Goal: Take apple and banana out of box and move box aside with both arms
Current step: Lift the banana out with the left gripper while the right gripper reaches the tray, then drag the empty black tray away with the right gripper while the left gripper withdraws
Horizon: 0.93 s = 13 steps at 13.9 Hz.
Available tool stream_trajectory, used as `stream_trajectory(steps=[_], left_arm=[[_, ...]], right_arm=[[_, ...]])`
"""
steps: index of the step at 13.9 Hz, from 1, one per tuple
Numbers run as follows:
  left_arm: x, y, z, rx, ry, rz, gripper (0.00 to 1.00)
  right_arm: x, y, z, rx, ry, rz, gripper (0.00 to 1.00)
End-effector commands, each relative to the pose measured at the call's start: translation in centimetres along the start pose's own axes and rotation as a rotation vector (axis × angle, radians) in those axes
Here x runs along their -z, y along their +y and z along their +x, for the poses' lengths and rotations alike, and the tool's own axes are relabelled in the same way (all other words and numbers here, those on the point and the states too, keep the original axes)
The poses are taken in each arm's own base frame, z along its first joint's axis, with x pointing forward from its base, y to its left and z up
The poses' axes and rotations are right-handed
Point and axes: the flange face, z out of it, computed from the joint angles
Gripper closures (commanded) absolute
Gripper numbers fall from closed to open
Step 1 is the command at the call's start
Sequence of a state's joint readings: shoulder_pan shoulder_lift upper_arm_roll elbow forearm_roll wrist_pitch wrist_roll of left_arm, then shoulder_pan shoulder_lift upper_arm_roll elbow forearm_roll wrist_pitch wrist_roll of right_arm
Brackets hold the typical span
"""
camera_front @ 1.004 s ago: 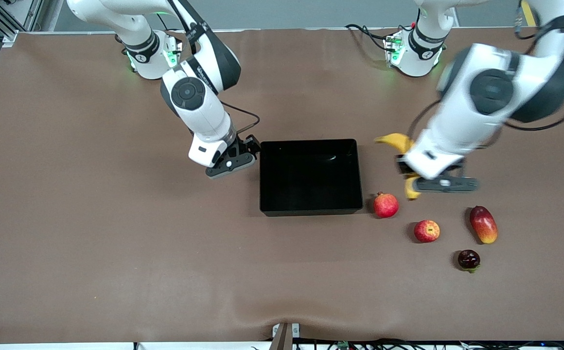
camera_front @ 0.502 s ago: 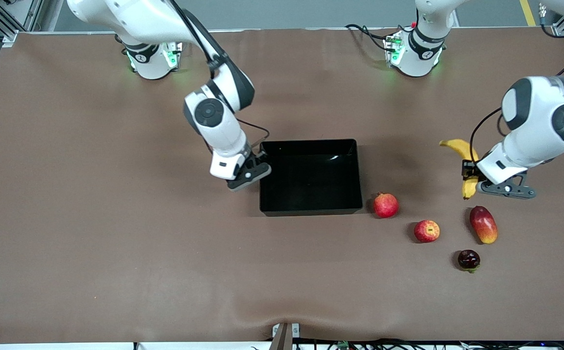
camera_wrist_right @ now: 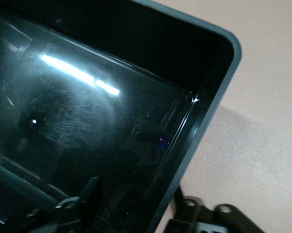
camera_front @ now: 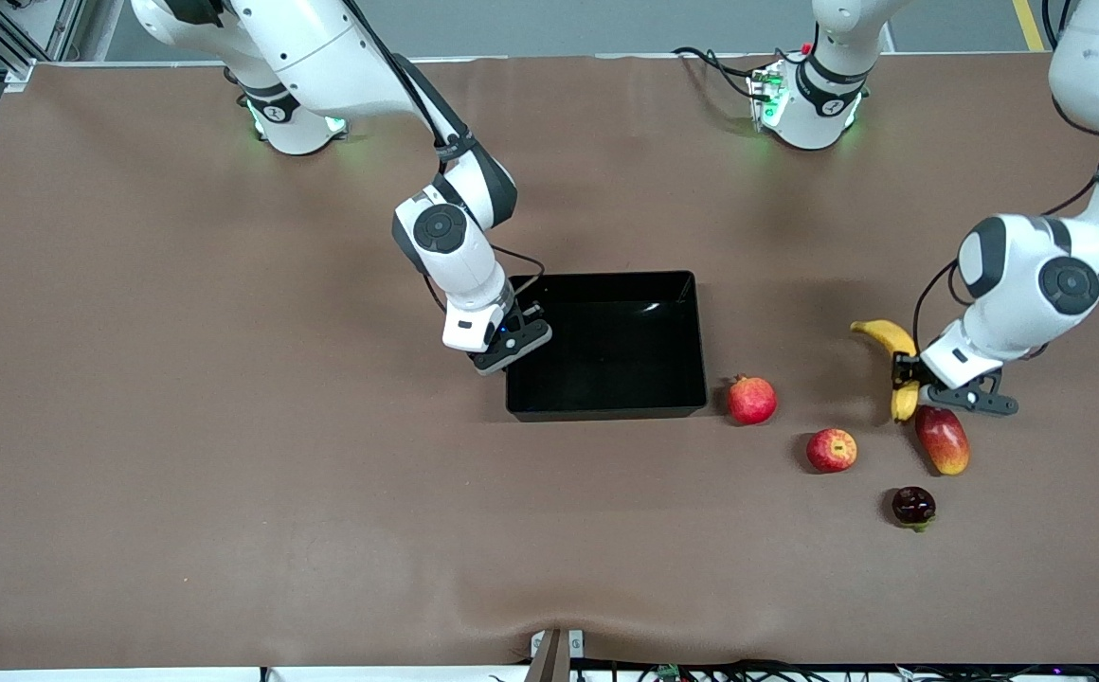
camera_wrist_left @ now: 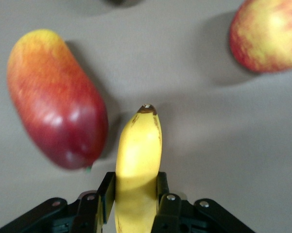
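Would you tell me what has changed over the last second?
The left gripper, shut on the banana, carried it toward its own end of the table, lowering beside the mango. The right gripper reached the box wall. Box and other fruits stayed.

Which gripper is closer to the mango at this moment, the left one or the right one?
Left. The left gripper, shut on the banana, hangs right beside the mango. The right gripper is at the black tray's wall, toward the right arm's end of the table.
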State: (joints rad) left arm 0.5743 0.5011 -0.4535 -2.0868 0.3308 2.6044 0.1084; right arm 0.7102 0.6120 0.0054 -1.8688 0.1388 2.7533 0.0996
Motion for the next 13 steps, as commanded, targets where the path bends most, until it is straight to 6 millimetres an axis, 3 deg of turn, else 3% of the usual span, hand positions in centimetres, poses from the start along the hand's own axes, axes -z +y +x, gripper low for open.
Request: stream_trajectory(steps=[1, 4, 5, 6, 9, 13], left_arm=[[0.0, -0.4, 3.2, 0.01, 0.043, -0.006, 1.0], [-1.2, 0.4, 5.0, 0.009, 0.057, -0.028, 1.0], [-1.1, 0.2, 5.3, 0.015, 0.064, -0.03, 0.47], [-0.9, 0.2, 5.4, 0.019, 0.068, -0.026, 0.0], [3.0, 1.4, 6.5, 0.086, 0.082, -0.012, 0.0], [12.7, 4.6, 9.0, 0.206, -0.007, 0.047, 0.0]], right_arm=[[1.2, -0.1, 0.5, -0.007, 0.005, 0.004, 1.0], [3.0, 0.7, 0.8, -0.017, 0.024, 0.005, 1.0], [4.0, 1.3, 1.3, -0.027, 0.039, 0.005, 1.0], [5.3, 1.7, 1.8, -0.035, 0.058, 0.007, 1.0], [9.7, 3.6, 3.1, -0.081, 0.118, 0.008, 1.0], [15.4, 8.7, 3.2, -0.172, 0.161, -0.008, 1.0]])
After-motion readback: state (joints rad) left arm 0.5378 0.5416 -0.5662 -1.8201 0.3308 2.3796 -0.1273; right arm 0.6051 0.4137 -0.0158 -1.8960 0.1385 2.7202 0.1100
